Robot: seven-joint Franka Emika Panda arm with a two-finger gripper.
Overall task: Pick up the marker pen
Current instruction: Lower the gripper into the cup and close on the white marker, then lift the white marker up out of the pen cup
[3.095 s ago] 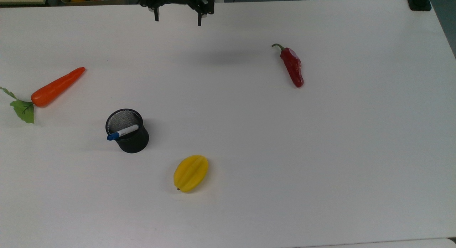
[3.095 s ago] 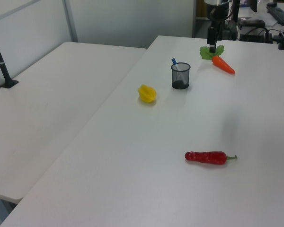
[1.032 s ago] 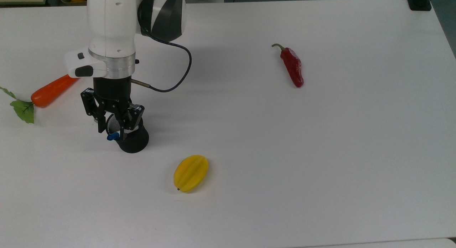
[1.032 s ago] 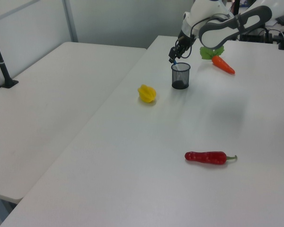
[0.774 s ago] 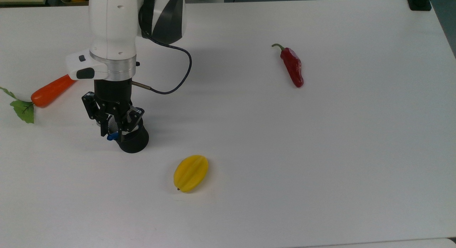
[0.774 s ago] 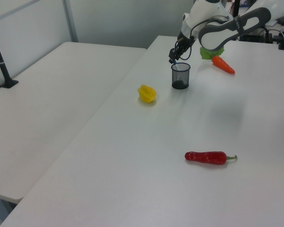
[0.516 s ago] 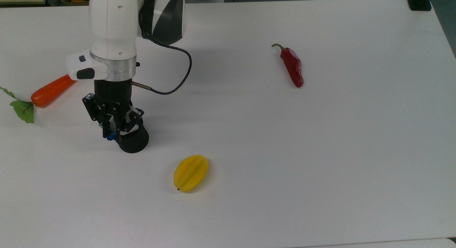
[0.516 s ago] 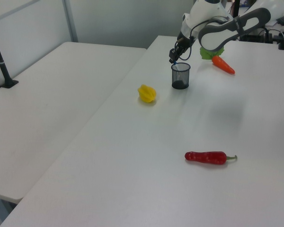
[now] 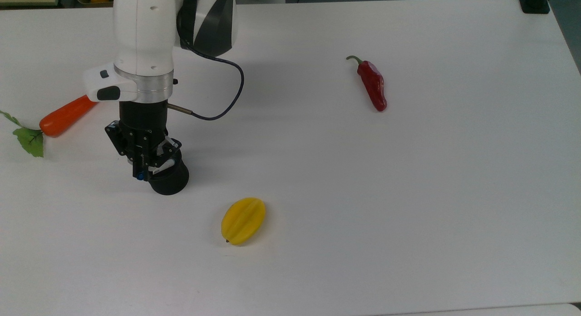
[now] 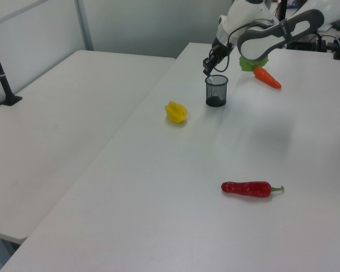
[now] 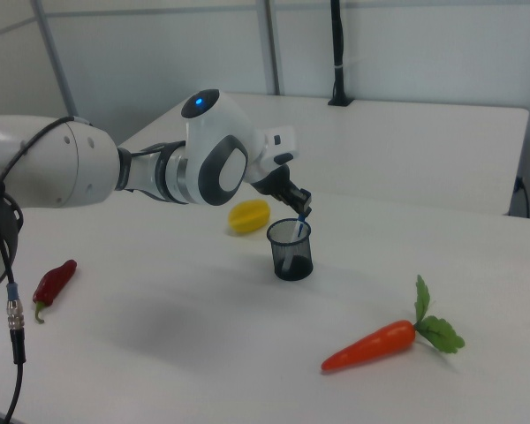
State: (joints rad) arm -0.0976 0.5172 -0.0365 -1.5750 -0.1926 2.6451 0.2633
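Observation:
The marker pen point(image 9: 160, 164) leans in a black mesh cup point(image 9: 170, 182) at the top view's left, its blue cap end poking over the rim. My gripper point(image 9: 144, 170) hangs tilted over the cup's rim, its fingers shut on the pen's upper end, so little of the cap shows. In the left view the gripper point(image 10: 208, 69) sits just above the cup point(image 10: 216, 92). In the right view the gripper point(image 11: 303, 210) pinches the blue tip of the pen point(image 11: 299, 217) above the cup point(image 11: 291, 252).
An orange carrot point(image 9: 63, 116) with green leaves lies beside the arm at the top view's left. A yellow star fruit point(image 9: 243, 220) lies to the lower right of the cup. A red chilli point(image 9: 373, 84) rests far off at the top view's right on the white table point(image 9: 408, 193).
The arm came in from the far edge to the cup. Over the last second the open fingers sank slightly and closed on the pen's blue end.

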